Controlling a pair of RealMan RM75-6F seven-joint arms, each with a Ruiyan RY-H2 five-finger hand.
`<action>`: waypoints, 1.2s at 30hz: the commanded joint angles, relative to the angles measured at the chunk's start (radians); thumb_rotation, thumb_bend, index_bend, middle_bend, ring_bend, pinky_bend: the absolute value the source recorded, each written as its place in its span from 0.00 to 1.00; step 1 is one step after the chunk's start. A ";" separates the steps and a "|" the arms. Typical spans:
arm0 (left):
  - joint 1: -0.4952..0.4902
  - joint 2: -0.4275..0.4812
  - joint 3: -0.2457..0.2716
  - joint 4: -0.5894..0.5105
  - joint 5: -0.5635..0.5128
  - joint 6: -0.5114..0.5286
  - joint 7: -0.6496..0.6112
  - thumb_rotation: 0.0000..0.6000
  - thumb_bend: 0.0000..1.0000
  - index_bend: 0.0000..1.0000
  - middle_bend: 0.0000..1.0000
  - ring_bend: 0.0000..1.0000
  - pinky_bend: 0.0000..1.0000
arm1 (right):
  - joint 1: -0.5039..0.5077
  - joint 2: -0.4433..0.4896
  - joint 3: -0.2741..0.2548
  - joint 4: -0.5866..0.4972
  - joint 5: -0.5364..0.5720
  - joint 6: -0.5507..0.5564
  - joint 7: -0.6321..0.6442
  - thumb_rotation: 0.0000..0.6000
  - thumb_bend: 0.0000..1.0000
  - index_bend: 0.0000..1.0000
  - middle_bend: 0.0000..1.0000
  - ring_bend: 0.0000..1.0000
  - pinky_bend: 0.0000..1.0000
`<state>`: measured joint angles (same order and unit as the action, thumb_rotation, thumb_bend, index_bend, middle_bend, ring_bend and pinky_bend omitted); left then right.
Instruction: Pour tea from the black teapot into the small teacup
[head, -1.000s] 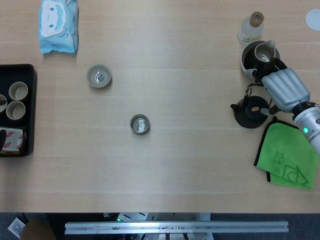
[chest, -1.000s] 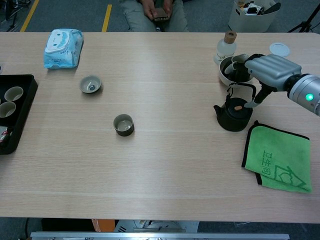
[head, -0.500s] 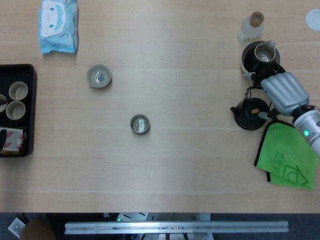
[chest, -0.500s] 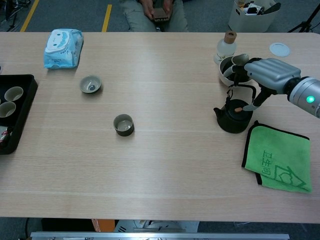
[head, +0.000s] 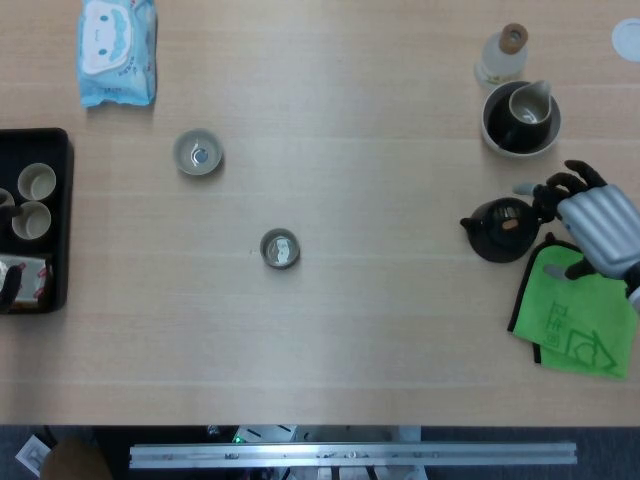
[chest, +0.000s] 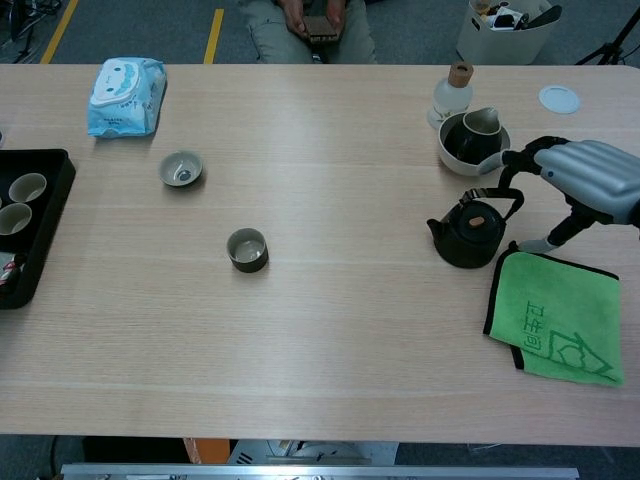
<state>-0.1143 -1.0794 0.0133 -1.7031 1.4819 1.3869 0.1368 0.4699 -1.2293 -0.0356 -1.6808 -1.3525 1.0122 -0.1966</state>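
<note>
The black teapot (head: 500, 229) (chest: 467, 232) stands upright on the table at the right, its spout pointing left. My right hand (head: 596, 222) (chest: 587, 180) hovers just right of it with fingers spread and nothing in its grasp. Its fingertips (chest: 505, 166) reach toward the top of the pot's handle, and the thumb (chest: 560, 236) points down over the cloth's edge. The small dark teacup (head: 280, 248) (chest: 247, 249) sits near the table's middle, far to the left of the pot. My left hand's fingertips appear at the left edge of the head view.
A green cloth (head: 575, 310) (chest: 548, 318) lies right of the pot. Behind the pot are a white bowl holding a pitcher (head: 520, 117) (chest: 470, 140) and a corked bottle (head: 503, 54). Another cup (head: 198, 153), a wipes pack (head: 117, 48) and a black tray (head: 55, 215) sit at the left.
My right hand has drawn back to the right, off the top of the teapot, and its fingers have spread. The teapot stays in place.
</note>
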 joint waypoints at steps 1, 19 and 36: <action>0.002 -0.001 0.003 0.001 0.003 0.002 -0.003 1.00 0.39 0.20 0.17 0.19 0.21 | -0.025 0.002 -0.016 -0.001 -0.019 0.025 0.019 1.00 0.04 0.20 0.38 0.20 0.09; 0.023 0.024 0.014 -0.003 0.020 0.028 -0.031 1.00 0.39 0.20 0.16 0.19 0.20 | -0.009 -0.037 0.005 -0.013 -0.038 -0.001 -0.014 1.00 0.05 0.25 0.34 0.35 0.10; 0.023 0.023 0.021 0.008 0.035 0.022 -0.045 1.00 0.39 0.20 0.16 0.19 0.18 | -0.027 -0.077 -0.021 -0.002 -0.009 -0.020 -0.075 1.00 0.05 0.32 0.39 0.41 0.10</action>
<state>-0.0912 -1.0560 0.0342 -1.6946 1.5174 1.4093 0.0914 0.4428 -1.3060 -0.0560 -1.6833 -1.3624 0.9925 -0.2711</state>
